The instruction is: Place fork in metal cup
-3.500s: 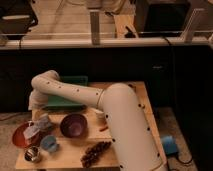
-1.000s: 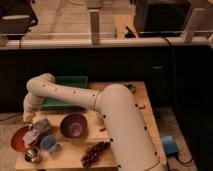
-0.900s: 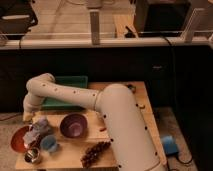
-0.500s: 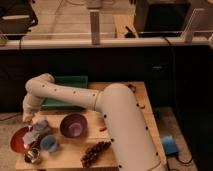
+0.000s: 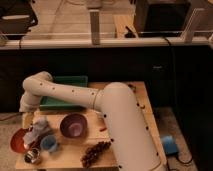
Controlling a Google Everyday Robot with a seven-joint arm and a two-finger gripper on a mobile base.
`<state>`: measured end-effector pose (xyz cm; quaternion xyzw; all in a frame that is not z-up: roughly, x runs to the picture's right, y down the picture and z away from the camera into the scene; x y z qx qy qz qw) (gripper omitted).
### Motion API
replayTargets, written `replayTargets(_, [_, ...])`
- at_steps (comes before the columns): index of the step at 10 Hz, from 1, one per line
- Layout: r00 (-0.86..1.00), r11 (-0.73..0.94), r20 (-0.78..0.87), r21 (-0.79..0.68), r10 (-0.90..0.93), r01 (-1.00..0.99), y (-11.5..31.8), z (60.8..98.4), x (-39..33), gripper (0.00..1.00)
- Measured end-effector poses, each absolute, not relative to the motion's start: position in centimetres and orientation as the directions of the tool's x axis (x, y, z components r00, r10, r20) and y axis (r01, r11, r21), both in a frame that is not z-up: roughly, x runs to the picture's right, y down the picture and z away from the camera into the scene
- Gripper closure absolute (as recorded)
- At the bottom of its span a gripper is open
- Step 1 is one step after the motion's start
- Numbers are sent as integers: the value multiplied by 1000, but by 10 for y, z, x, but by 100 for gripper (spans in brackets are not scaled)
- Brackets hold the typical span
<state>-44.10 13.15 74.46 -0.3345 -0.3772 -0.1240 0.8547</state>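
In the camera view, the arm [image 5: 100, 102] is reaching across the tabletop [image 5: 67, 159] and is hanging its pincer [image 5: 39, 129] low over the left end. Whether the pincer is spread, pressed together or pinching something cannot be told here.

The fork is not showing anywhere on the tabletop. It cannot be made out in the pincer either. The metal cup [image 5: 33, 155] is standing well nearer the camera than the pincer, upright, with its dark mouth facing up. A light blue cup [image 5: 49, 144] is crowding it, just beside the metal cup toward the purple bowl [image 5: 74, 125]. A red dish [image 5: 19, 140] is lying near the pincer on the opposite side. A green tray [image 5: 72, 80] is lying beyond the pincer, and a brown cluster [image 5: 96, 152] is lying well past the bowl.

Judging by this, the step in hand is moving the pincer over the left end of the table. Placing the fork well is going to mean centring over the silver rim and not the blue one, tipping the fork close to upright, lowering its end inside the mouth before letting go, and avoiding nudging the small cup over.
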Motion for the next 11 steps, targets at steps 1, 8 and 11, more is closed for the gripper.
replayTargets(1, [677,746,736,-469,32,474,127,739,-441,58])
replayTargets(8, [659,710,751,-491,50,505,125,747,-413,33])
replayTargets(11, [678,732,731,-504,77,459,127,754,-409,20])
